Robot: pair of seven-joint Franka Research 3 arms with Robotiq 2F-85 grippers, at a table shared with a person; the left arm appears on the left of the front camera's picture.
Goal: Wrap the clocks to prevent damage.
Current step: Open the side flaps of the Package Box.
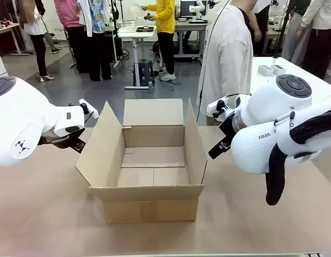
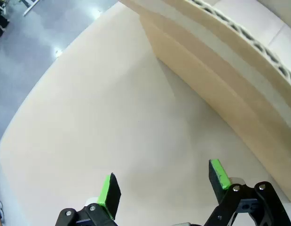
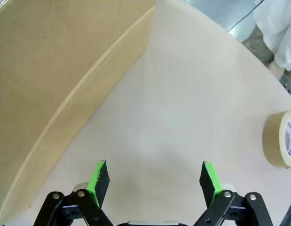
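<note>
Left gripper (image 2: 164,181): jaws apart, nothing held, over table (image 2: 89,117) left of box (image 1: 149,193). Right gripper (image 3: 153,181): jaws apart, nothing held, right of box, tape (image 3: 281,139) near. Clocks: whereabouts cannot tell. Judged fragile, rigid; take by rim, gently, never across face.

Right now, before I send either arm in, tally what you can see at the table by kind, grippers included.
Cardboard box: 1, open on top
Tape roll: 1
Grippers: 2, left gripper and right gripper, both open and holding nothing
Total: 4
</note>
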